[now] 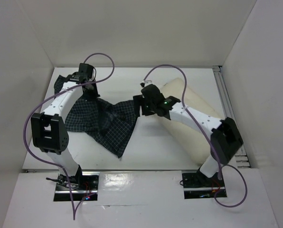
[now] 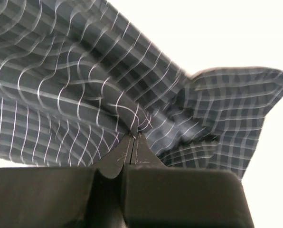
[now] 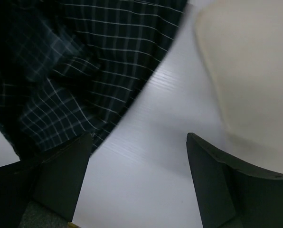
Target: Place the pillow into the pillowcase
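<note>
White tabletop [image 1: 155, 148] bears the crumpled checked pillowcase [image 1: 108, 121], pinched by left claw [image 2: 135, 136]; right claw [image 3: 139, 137] spread.

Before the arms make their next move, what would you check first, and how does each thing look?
1. Left gripper has the pillowcase: ok, shut on a fold.
2. Right gripper free to grab: ok, open, nothing between its fingers.
3. Right gripper lined up on cloth: not ok, bare table shows between its fingers, with the pillowcase to one side and the pillow to the other.
4. Pillowcase mouth open: cannot tell, the cloth is crumpled.
5. Pillow inside the pillowcase: not ok, it lies outside on the table.
</note>
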You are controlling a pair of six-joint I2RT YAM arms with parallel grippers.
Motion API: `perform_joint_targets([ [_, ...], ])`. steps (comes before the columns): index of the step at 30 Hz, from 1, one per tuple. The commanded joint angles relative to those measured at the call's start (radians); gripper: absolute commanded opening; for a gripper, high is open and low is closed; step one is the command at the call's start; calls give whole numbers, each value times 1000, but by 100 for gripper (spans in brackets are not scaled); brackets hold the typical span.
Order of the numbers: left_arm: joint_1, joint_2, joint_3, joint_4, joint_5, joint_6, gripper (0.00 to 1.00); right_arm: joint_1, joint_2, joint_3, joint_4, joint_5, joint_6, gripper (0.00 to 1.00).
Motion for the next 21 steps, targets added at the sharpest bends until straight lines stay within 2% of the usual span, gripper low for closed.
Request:
perform_joint_targets([
  [1,3,-97,-79,-30,-23,10,0,4,146,90,101,-160,22,83],
  [3,12,-135,-145,-21,-32,1,0,4,245,122,101,-197,23,83],
  [4,13,-152,-167,-21,-47,1,0,4,275,139,101,-206,32,90],
  [5,13,-181,-184,-9,-47,1,0,15,304,177,101,-215,32,91],
  [9,32,-214,-233,2,-65,-9,0,40,447,294,-2,-94,53,92],
  [11,33,-214,-233,2,-65,0,0,63,433,309,-19,17,62,91],
  [16,42,-234,-242,11,-53,0,0,89,196,168,96,226,-26,91],
  [19,42,-234,-242,11,-29,9,0,89,174,191,4,383,-74,100],
  [21,42,-224,-233,22,-15,0,0,64,188,206,-39,488,-89,100],
])
